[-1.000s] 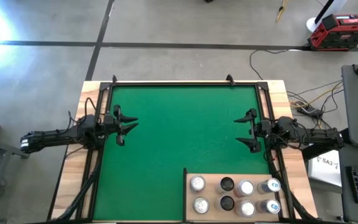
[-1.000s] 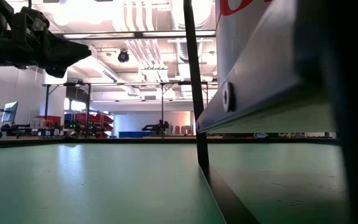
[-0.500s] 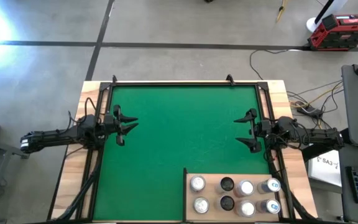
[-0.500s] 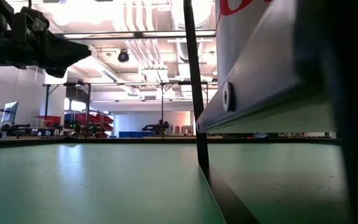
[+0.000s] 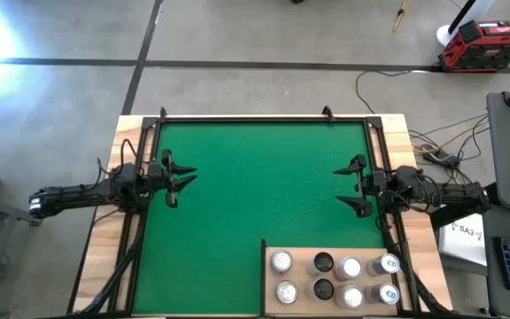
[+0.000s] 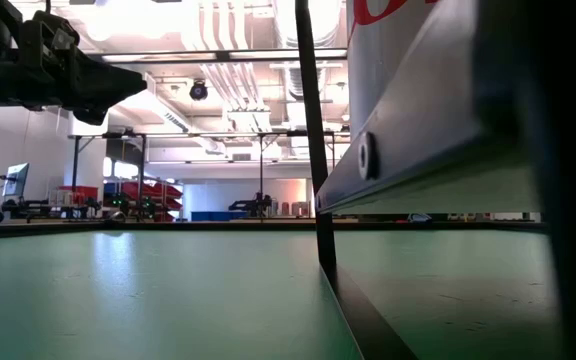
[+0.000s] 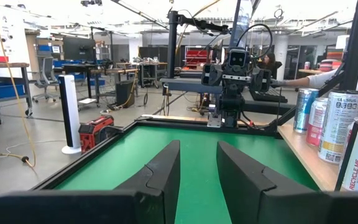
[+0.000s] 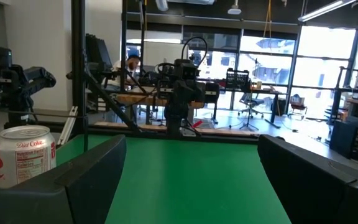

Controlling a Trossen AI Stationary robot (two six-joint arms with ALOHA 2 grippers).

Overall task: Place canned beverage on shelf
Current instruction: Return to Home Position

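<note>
Green mat – pale plywood shelf near right gripper, far from left gripper, both with fingers apart – eight cans upright.

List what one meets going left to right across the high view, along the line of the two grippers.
left gripper, slightly open → green mat → right gripper, open. The shelf lies off that line, at the mat's near right corner.

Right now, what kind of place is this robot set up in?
Probably a robotics lab or workshop: a grey concrete floor, white exposed ceiling pipes, and a red and black plastic tool case standing on that floor.
</note>
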